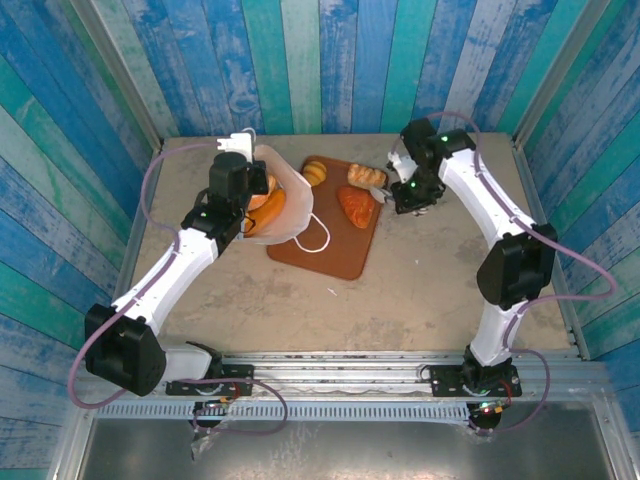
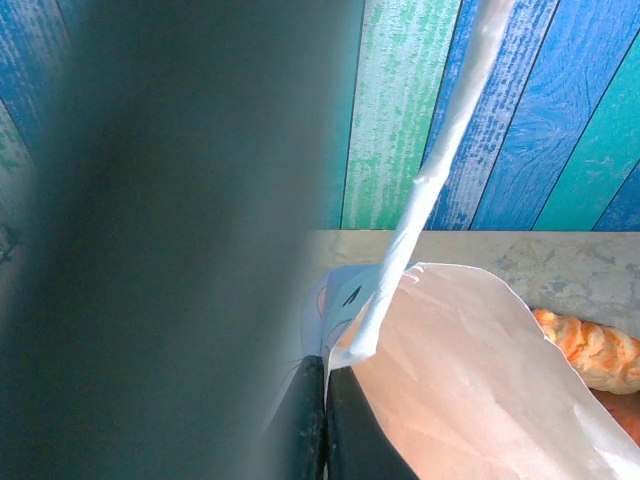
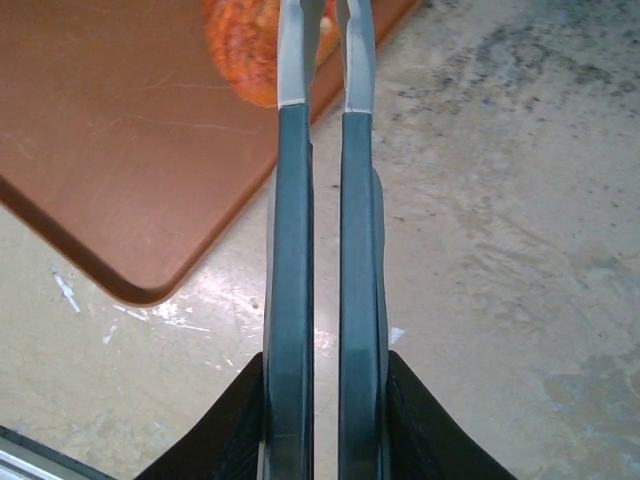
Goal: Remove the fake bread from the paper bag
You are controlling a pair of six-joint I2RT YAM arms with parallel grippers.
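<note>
Tabletop, brown tray (image 1: 330, 255): left gripper (image 2: 325, 420) pinches the paper bag (image 1: 292, 200) rim open, fake bread (image 1: 268, 207) inside lies across the tray, left of the partly open, empty right gripper (image 1: 388, 193)

Our left arm (image 1: 175, 265) reaches forward from its base, elbow kept low, wrist turned inward. The left gripper (image 2: 325, 372) is clamped tight on the rim of the paper bag (image 2: 470, 380). Our right arm (image 1: 495, 210) rises from its base and bends back toward the middle, with the right gripper (image 3: 325, 40) angled downward, its jaws slightly apart with nothing between them.
</note>
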